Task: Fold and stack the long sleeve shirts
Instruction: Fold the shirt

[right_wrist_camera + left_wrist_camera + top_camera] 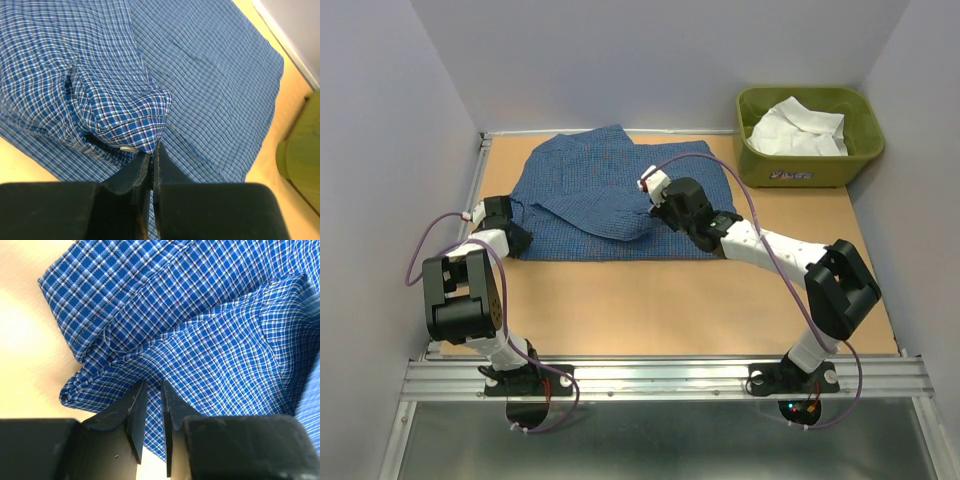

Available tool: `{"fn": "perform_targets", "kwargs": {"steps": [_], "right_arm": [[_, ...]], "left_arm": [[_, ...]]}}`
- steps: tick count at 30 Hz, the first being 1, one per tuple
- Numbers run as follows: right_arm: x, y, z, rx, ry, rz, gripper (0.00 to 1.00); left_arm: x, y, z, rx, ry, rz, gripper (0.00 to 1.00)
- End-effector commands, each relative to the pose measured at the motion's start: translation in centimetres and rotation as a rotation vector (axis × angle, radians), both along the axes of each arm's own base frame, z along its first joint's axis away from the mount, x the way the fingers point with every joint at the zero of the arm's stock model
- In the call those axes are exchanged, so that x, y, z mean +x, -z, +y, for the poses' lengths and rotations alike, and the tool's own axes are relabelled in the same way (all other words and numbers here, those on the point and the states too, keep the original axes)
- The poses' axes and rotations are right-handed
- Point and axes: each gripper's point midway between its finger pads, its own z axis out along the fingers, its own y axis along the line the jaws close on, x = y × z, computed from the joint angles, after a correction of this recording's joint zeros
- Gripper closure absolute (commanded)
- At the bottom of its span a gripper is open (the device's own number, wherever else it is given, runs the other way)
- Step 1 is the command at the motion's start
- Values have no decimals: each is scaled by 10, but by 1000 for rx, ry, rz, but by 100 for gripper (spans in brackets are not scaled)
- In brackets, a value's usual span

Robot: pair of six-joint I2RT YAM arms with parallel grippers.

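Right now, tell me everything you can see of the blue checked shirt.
The blue checked shirt is soft woven cloth in a fine blue, white and dark check. It lies spread on the tan tabletop, partly folded, with one sleeve laid across the body and its cuff at the shut right gripper. The left gripper sits at its near left edge, jaws narrowly apart.
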Motion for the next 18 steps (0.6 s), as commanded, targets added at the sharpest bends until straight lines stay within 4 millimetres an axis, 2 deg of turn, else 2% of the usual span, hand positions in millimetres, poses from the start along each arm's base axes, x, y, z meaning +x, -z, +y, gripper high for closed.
{"fn": "perform_targets", "kwargs": {"steps": [1, 3, 8, 12, 18], "right_arm": [[2, -3, -18, -23, 50, -32, 99], [-2, 10, -26, -62, 61, -1, 99], [-7, 18, -30, -78, 63, 19, 97], [-4, 31, -43, -133, 105, 24, 97], [-8, 34, -58, -140, 129, 37, 97]], "left_arm": [[-6, -3, -3, -16, 1, 0, 72], [-7, -4, -1, -12, -3, -1, 72], [-7, -5, -2, -14, -2, -6, 72], [-7, -5, -2, -17, -2, -5, 72], [-8, -6, 0, -12, -9, -9, 72]]}}
